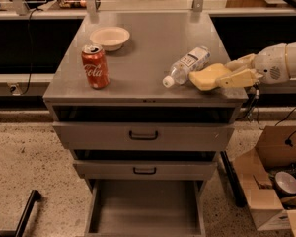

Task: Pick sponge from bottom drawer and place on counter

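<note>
The pale yellow sponge (207, 76) is in my gripper (222, 75), which reaches in from the right with its fingers opening at the sponge's right end. The sponge is over the front right part of the grey metal counter (148, 53), at or just above its surface; I cannot tell if it touches. The bottom drawer (145, 207) stands pulled out below, its grey floor bare.
A red cola can (94, 66) stands at the counter's front left. A white bowl (109, 37) sits behind it. A clear plastic bottle (186, 65) lies just left of the sponge. A cardboard box (271, 181) stands on the floor at right.
</note>
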Motion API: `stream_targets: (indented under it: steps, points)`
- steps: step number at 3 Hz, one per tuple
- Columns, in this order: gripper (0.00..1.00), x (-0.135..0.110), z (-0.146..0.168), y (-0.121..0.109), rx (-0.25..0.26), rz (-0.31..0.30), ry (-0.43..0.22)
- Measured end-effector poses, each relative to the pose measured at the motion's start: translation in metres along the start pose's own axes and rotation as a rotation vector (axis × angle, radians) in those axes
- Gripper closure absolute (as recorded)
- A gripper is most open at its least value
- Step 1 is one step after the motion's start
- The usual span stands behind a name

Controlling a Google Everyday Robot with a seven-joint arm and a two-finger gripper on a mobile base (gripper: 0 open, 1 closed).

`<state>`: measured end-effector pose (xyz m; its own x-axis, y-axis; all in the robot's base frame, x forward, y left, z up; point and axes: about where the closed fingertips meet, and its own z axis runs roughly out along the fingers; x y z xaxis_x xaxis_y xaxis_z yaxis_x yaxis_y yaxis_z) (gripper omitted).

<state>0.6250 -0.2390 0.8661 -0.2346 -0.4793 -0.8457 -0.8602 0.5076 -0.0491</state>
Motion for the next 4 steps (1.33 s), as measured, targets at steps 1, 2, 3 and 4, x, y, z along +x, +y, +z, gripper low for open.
stream_targets:
  steps: [1,2,3,4]
  points:
    - [0.53,0.0058,-0.0003,-0.0103,0.027,0.016,0.011]
    - [0.3,0.0052,0.0027,-0.0089,0.02,0.015,0.01]
    - [0.07,0.0052,0.0058,-0.0081,0.015,0.014,0.01]
    - [0.0,0.0051,0.0077,-0.0076,0.011,0.014,0.01]
